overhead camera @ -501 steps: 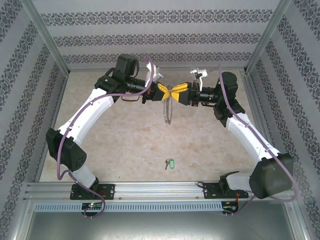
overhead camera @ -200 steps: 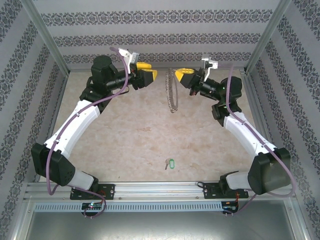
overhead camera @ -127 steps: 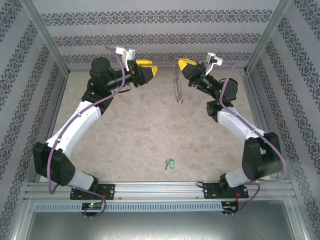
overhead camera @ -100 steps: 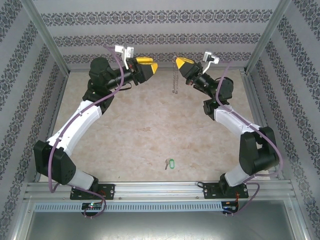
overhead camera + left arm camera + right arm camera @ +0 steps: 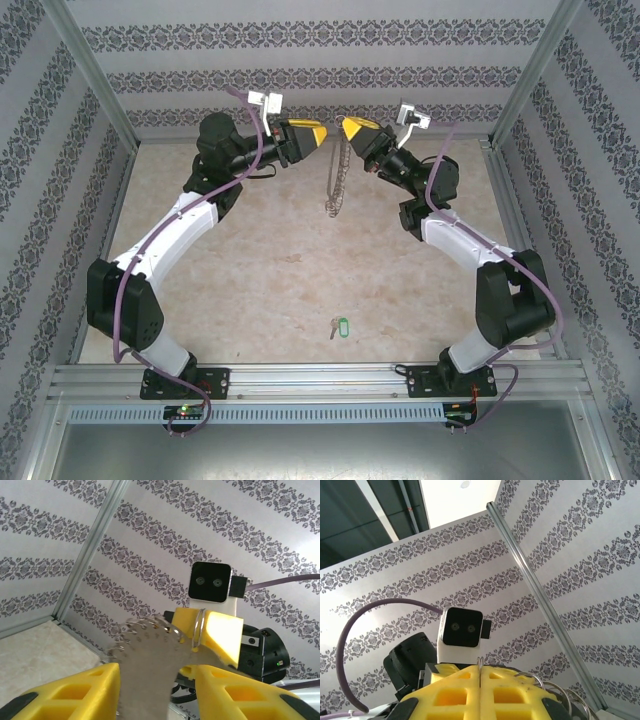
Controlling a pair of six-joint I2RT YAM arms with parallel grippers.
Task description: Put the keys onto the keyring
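The keyring (image 5: 335, 185), a thin silvery loop strung with small metal pieces, hangs high over the far middle of the table. My right gripper (image 5: 352, 128) is shut on its top wire, which sticks up between the closed yellow fingers (image 5: 479, 667). My left gripper (image 5: 308, 138) faces it from the left, open. In the left wrist view the ring's pieces (image 5: 150, 650) hang blurred between the two spread left fingers (image 5: 80, 690). The keys (image 5: 338, 327), a small silvery key on a green tag, lie flat on the table near the front edge, far from both grippers.
Patterned walls and aluminium posts (image 5: 100, 95) close in the table on three sides. An aluminium rail (image 5: 320, 380) runs along the near edge, carrying both arm bases. The beige tabletop (image 5: 280, 270) lies bare around the green tag.
My left gripper has moved right, up to the hanging ring, and its jaws have narrowed. The right gripper has shifted left with the ring, which swung below it.
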